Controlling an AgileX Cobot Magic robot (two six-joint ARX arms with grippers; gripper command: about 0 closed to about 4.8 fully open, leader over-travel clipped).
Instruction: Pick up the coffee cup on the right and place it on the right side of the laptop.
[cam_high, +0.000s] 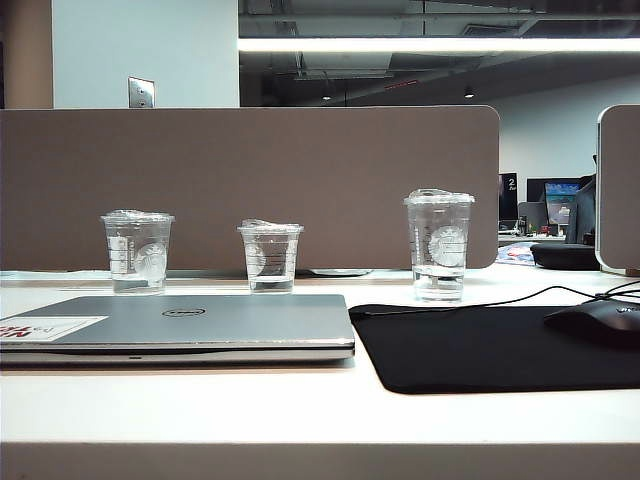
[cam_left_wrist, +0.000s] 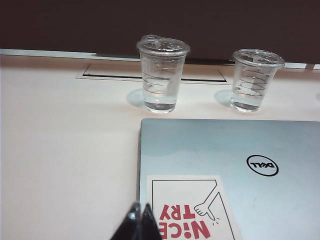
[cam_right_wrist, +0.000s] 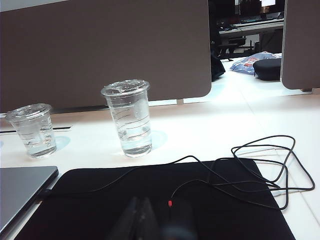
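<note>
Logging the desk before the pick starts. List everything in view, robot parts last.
coffee cup: one, clear with lid, tallest, standing behind the mouse pad.
shorter cups: two, clear, one and another behind the laptop.
laptop: one, silver-grey, closed, left of the pad.
sticker: one, white and red, on the laptop's corner.
mouse pad: one, black, right of the laptop.
mouse: one, black, on the middle of the pad.
cable: one, black, looped over the pad.
divider panel: one, brown, behind the cups.
left gripper: shut, over the laptop's corner.
right gripper: shut, above the pad.
</note>
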